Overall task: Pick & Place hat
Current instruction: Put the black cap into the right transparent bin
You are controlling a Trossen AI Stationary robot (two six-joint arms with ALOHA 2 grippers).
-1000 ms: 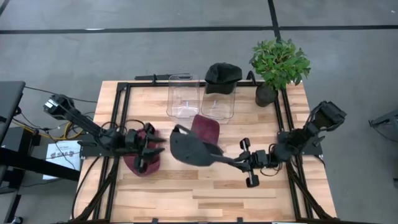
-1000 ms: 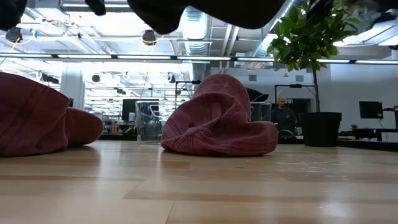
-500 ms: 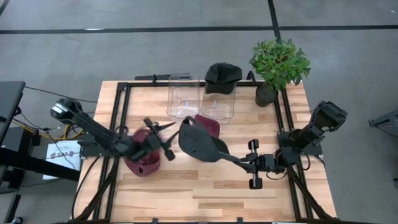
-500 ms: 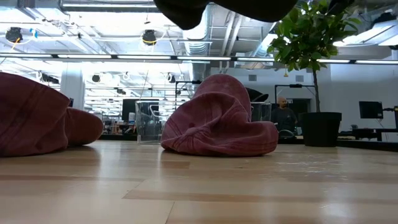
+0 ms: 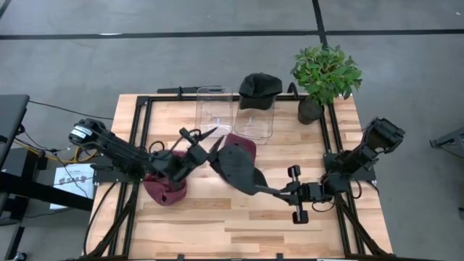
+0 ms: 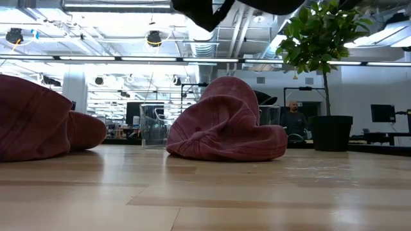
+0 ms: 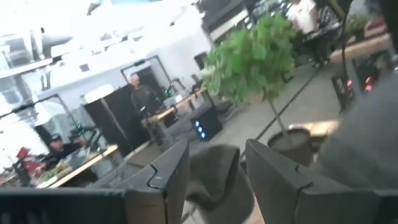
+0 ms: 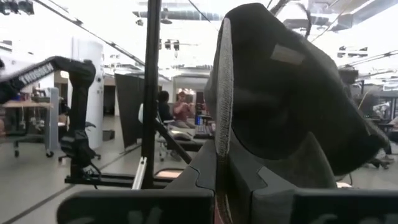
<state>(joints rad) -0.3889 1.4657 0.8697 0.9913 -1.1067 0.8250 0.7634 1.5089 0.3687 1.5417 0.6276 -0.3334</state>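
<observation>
My right gripper (image 5: 265, 190) is shut on a dark grey hat (image 5: 235, 167) and holds it in the air over the table's middle; in the low view only the hat's underside (image 6: 244, 5) shows, at the top. My left gripper (image 5: 201, 138) stands open, raised, just left of the grey hat, and I see no contact between them. One maroon hat (image 5: 165, 187) lies on the table under the left arm. Another maroon hat (image 5: 245, 147) lies partly under the grey one. A black hat (image 5: 259, 87) sits on top of a clear container (image 5: 254, 122). My right gripper pinches the grey hat's brim edge (image 8: 221, 149) between its two fingers. The fingers reach in about level, from the table's near right. The hat is lifted clear of the table, and its crown stands up beyond the fingertips.
A second clear container (image 5: 214, 112) stands beside the first at the far middle. A potted plant (image 5: 325, 72) is at the far right corner. A black frame (image 5: 145, 123) runs along the table's left, far and right sides. Bare wood lies along the near edge.
My left gripper, open throughout, has risen off the left maroon hat, rolled over, and gone toward the table's right and far side, up to the grey hat. My right gripper has carried the grey hat slightly toward the right. Both maroon hats have stayed put.
</observation>
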